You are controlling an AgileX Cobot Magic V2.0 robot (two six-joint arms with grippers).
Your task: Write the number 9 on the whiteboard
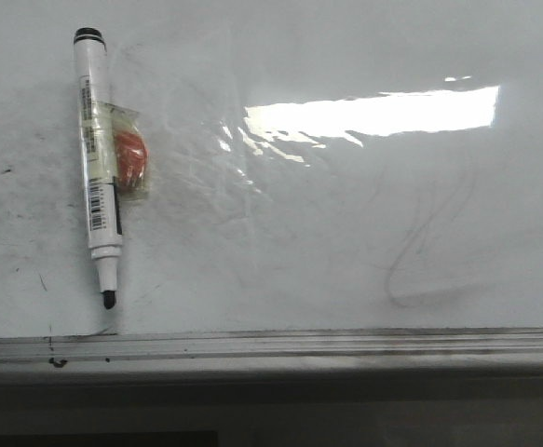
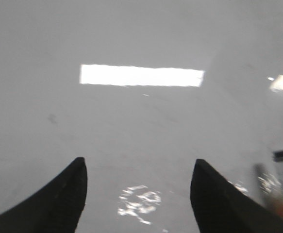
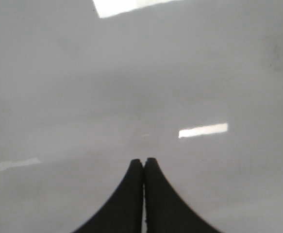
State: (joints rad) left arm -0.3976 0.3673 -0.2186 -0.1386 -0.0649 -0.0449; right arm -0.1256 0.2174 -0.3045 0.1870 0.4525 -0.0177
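On the glossy, smudged whiteboard [image 1: 346, 242] no number 9 is drawn yet — an uncapped marker [image 1: 98, 158] lies beside a taped orange lump [image 1: 129, 158]. Left gripper [image 2: 139, 194] gapes wide and empty; right gripper [image 3: 144, 170] is pressed closed on nothing. Risk: the slim, smooth barrel may skid — or smear ink.

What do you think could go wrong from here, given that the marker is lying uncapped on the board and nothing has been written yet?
1. The marker has a taped orange lump on one side, so the open left gripper might close unevenly and tilt it.
2. Its bare tip rests on the whiteboard; dragging it during pickup could leave a stray mark.
3. The faint erased squiggle could be confused with the new figure.
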